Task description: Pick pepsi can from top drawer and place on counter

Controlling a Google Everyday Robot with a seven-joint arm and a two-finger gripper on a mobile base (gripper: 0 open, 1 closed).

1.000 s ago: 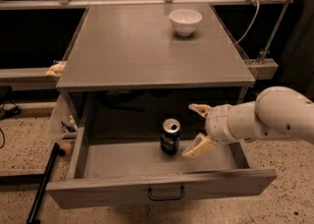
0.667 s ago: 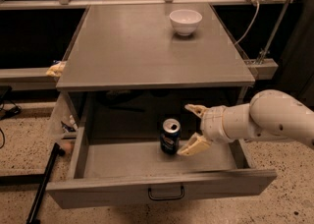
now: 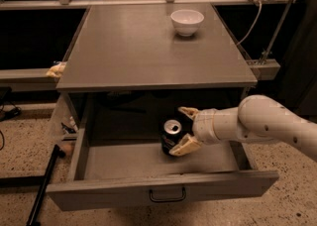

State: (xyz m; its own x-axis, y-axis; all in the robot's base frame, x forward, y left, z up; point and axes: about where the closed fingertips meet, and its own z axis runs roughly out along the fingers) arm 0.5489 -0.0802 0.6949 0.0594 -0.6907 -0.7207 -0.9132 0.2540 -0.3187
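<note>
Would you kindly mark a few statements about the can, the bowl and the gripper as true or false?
1. The pepsi can stands upright inside the open top drawer. True.
2. The white bowl sits in the drawer beside the can. False: it is on the counter, towards the far right.
3. The gripper is in the drawer with a finger on either side of the can. True.
4. The can rests on the counter. False: it is in the drawer.
</note>
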